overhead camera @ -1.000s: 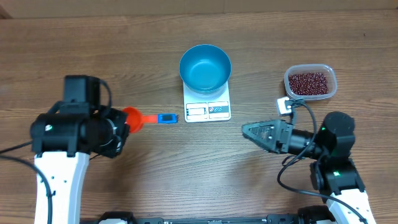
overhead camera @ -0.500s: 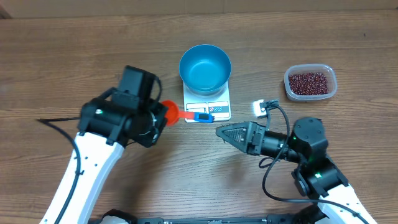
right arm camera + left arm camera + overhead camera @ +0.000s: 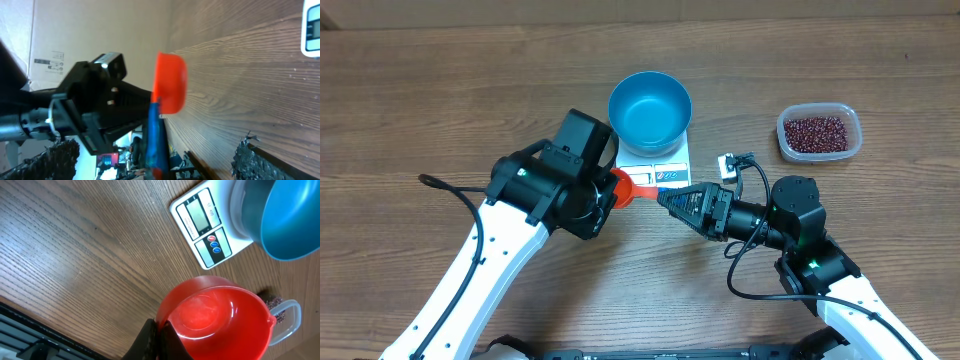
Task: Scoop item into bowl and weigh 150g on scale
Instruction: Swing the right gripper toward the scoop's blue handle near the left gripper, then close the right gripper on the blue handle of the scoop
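The orange-red scoop [image 3: 624,186] hangs just in front of the white scale [image 3: 655,170], empty, its cup [image 3: 215,315] facing the left wrist camera. My left gripper [image 3: 610,191] is shut on the cup's rim [image 3: 161,328]. My right gripper [image 3: 666,198] is open, its fingers either side of the scoop's blue handle [image 3: 155,137] without touching it. The blue bowl [image 3: 650,108] stands empty on the scale. The beans [image 3: 817,132] lie in the clear tub at the right.
The clear tub [image 3: 819,152] sits at the far right, away from both arms. The scale's display [image 3: 202,219] faces the table's front edge. A cable and white connector [image 3: 728,163] stick up from the right arm near the scale.
My left arm has carried the scoop to the right, up to the scale's front. My right arm has moved left until its open fingers flank the scoop's handle.
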### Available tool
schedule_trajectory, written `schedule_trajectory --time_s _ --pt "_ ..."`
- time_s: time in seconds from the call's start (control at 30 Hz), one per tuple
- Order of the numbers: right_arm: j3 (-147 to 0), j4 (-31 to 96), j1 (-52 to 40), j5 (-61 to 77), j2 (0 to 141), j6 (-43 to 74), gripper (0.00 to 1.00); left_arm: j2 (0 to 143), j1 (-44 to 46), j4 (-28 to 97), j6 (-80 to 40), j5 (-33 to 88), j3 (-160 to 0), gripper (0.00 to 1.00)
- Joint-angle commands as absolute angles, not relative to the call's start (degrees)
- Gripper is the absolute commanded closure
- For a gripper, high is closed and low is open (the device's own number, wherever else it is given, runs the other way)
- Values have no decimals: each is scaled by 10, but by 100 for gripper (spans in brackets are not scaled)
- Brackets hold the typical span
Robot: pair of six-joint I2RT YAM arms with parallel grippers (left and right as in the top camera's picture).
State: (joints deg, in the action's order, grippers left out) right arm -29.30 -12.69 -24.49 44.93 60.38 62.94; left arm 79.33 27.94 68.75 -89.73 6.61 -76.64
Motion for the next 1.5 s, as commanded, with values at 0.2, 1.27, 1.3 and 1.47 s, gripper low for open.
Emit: schedule_trajectory --time_s 0.2,1.27,1.3,1.47 --pt "-308 -132 -248 456 602 625 30 799 286 685 -918 57 -778 96" --pt "-308 -132 -248 450 602 611 74 799 322 682 -941 56 -778 96" --pt "-308 -132 -248 450 602 611 75 799 322 684 -944 56 -778 96" --pt "-308 -132 -248 450 602 611 80 799 323 683 -948 56 -778 96"
